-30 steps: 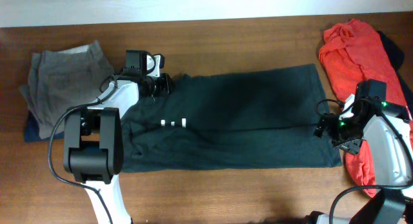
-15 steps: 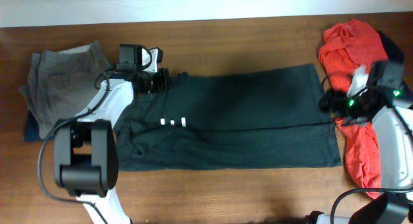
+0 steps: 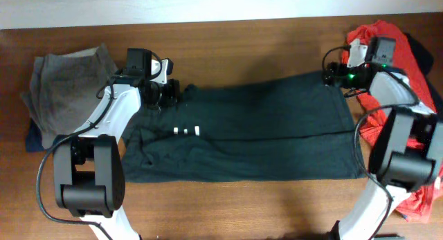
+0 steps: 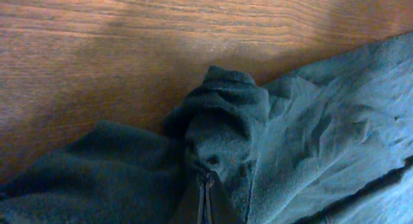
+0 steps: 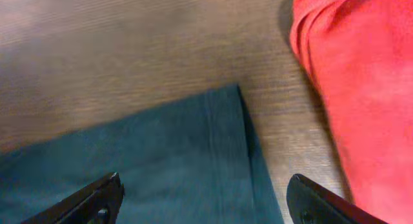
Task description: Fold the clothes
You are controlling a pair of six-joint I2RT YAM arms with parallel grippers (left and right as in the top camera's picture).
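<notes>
Wooden table (image 3: 242, 43) carries the dark trousers (image 3: 263, 122) spread across mid-frame; my left claw (image 3: 169, 93), arm arched up from lower left, is pinched tight on their bunched upper-left corner, my right claw (image 3: 331, 76) hangs wide apart over their upper-right hem.

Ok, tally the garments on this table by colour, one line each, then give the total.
Charcoal trousers: 1
Grey-khaki trousers: 1
Red garment: 1, as far as the heap shows
Navy pieces: 2, one edge under the grey-khaki trousers, one behind the red garment
Total: 5
</notes>
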